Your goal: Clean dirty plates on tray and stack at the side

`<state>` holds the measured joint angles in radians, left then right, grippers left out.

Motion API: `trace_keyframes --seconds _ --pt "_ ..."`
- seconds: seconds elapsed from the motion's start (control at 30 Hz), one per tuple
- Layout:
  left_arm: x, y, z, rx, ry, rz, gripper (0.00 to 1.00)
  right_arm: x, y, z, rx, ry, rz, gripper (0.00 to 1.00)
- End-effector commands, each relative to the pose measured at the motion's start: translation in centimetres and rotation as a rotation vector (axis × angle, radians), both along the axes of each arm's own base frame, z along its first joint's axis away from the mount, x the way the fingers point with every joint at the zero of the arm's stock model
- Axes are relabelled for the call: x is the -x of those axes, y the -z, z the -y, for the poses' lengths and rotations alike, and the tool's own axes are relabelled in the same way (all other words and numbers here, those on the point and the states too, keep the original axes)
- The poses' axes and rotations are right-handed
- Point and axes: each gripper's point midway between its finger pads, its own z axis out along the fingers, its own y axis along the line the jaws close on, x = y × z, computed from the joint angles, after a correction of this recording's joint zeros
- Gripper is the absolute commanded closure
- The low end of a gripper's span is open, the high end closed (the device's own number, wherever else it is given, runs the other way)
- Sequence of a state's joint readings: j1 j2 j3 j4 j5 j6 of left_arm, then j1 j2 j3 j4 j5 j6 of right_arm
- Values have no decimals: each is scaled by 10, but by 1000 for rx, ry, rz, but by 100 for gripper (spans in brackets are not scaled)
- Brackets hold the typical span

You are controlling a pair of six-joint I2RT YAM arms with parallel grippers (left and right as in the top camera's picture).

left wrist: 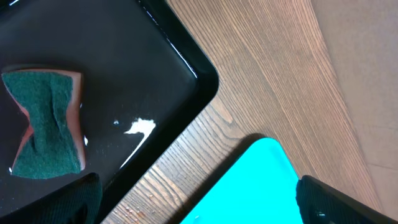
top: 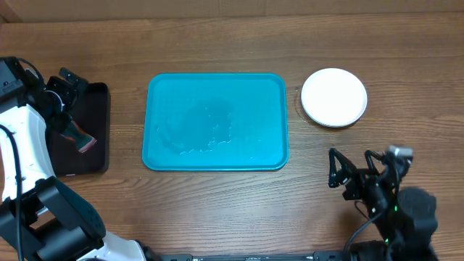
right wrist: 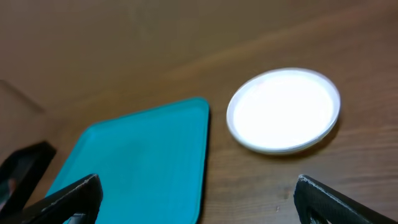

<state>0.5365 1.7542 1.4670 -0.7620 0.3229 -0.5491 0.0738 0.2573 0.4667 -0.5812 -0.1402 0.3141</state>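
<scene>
Black tray [top: 96, 109] with sponge [top: 78, 136], beside turquoise tray [top: 217, 94]

Large tray [top: 254, 109]: plain turquoise-blue with pale wet speckles. Top plate [top: 333, 97]: white, unmarked. Narrow tray [top: 98, 119]: glossy black. Sponge [left wrist: 43, 124]: dark green scouring face, pinkish-red body. Table [top: 217, 43]: brown with streaky wood grain.

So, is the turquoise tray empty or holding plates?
Empty. The tray shows only wet droplets; the white plate sits on the table beside it.

Left gripper [top: 67, 90] fingers spread wide, empty; right gripper [top: 353, 169] fingers spread wide, empty.
</scene>
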Motion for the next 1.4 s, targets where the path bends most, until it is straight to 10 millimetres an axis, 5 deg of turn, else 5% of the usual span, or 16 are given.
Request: trace_keyframes --seconds 0.0,1.0,1.37 --pt "-3 -5 0 -2 8 16 0 -1 5 10 3 44 84 0" --pt "-3 -5 0 -2 8 16 0 -22 0 30 2 138 478 0" --pt "-3 -5 0 -2 9 16 0 -25 43 32 208 115 331 0"
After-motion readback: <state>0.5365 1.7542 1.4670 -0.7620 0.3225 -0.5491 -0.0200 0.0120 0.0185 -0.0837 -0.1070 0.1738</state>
